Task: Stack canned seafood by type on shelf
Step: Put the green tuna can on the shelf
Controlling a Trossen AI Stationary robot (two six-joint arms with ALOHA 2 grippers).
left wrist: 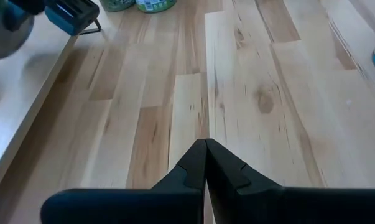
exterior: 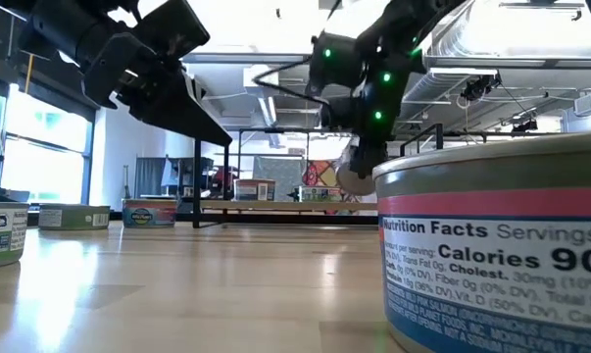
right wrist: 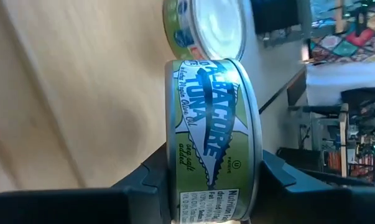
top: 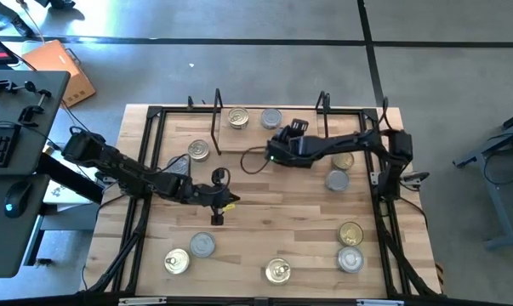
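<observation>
From overhead I can't see the right gripper (top: 276,143) fingertips at all; the wrist block covers them, near the back of the table (top: 265,229) by the shelf (top: 256,127). My right wrist camera settles it: the two fingers (right wrist: 156,177) are set narrow around a green-labelled tuna tin (right wrist: 212,140), pressing its top and bottom faces, and another tin with a pale lid (right wrist: 206,28) sits just beyond, apart from it. The level camera is half blocked by a close tin (exterior: 496,245) cut off by the frame. The left gripper (left wrist: 206,163) hangs over bare boards near the table's middle, fingers pressed fully together and holding nothing. Two tins (top: 237,117) rest on the shelf; the others lie scattered, several along the front edge (top: 277,272).
</observation>
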